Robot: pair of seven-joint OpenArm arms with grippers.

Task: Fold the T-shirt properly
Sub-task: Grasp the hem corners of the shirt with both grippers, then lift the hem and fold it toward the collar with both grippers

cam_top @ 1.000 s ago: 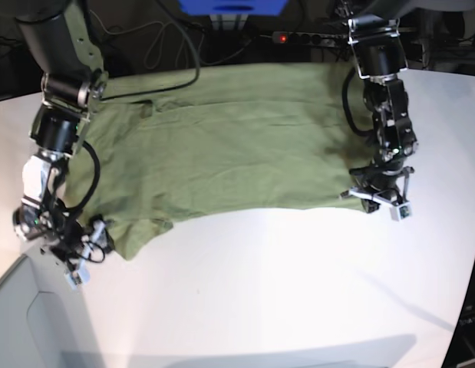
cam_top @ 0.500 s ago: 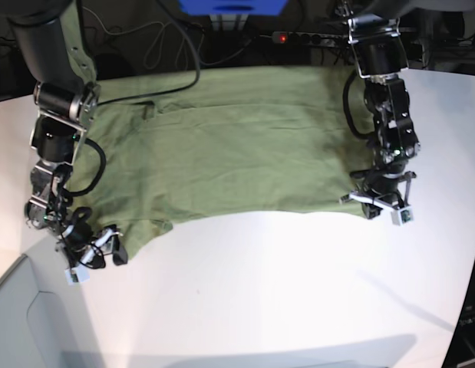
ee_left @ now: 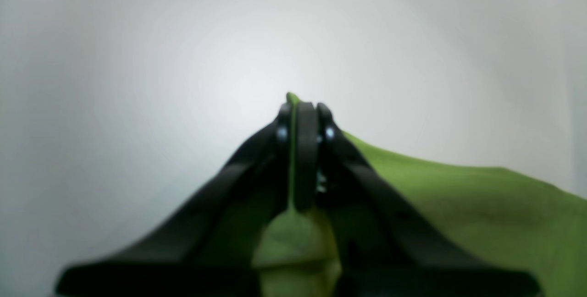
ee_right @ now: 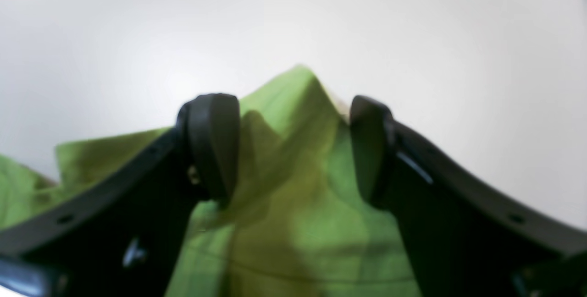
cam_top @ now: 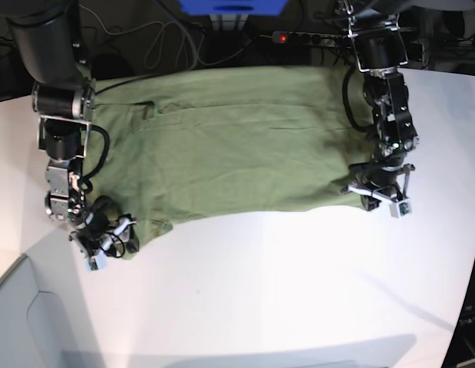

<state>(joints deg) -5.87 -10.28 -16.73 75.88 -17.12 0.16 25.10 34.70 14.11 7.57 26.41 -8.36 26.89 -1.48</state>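
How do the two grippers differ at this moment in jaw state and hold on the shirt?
The left gripper has its jaws shut, pinching a shirt edge; the right gripper has its jaws apart with a fabric peak between them, not clamped. In the base view, left sits at the shirt's right corner, right at its left corner. Both are low at the near edge.

olive t-shirt point(cam_top: 237, 142) spread flat on table, near edge wavy.

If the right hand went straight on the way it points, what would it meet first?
Most likely the T-shirt: a raised fold of it already lies between the open jaws of the right hand. Beyond that only the bare white table shows, though depth is unclear.
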